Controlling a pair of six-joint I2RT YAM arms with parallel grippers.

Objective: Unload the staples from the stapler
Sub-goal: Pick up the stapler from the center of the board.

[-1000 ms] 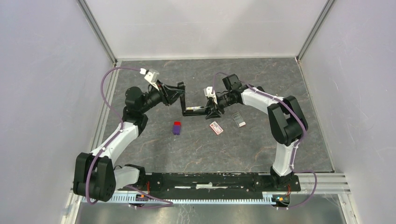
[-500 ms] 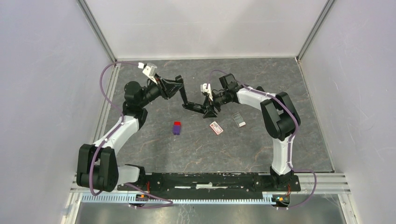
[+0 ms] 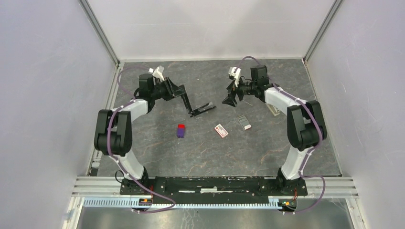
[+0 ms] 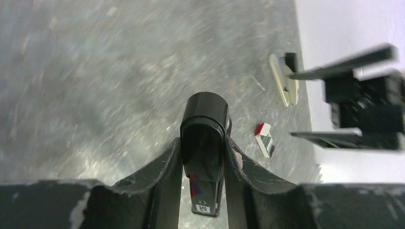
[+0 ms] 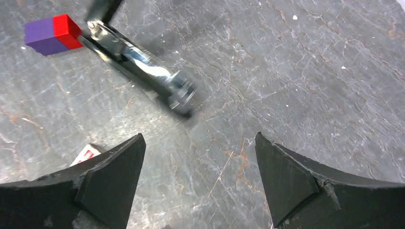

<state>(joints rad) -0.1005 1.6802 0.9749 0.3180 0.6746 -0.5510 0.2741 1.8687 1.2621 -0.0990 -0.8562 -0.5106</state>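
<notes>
Left wrist view: left gripper point(image 4: 204, 150) fingers point(image 4: 165, 164) clenched on the stapler point(image 4: 204, 119), its glossy black bar projecting forward, round-ended. Right gripper point(image 5: 200, 143) spread wide, empty; the stapler's shiny metal rail lies just beyond its fingertips, over the veined grey stone bench point(image 5: 296, 57), far half.

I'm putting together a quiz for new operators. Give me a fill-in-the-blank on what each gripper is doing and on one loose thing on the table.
1. The left gripper is shut on the ___ bar of the stapler.
2. The right gripper stands ___, holding nothing.
3. The block is red and ___.
Missing words: black; open; purple.
</notes>
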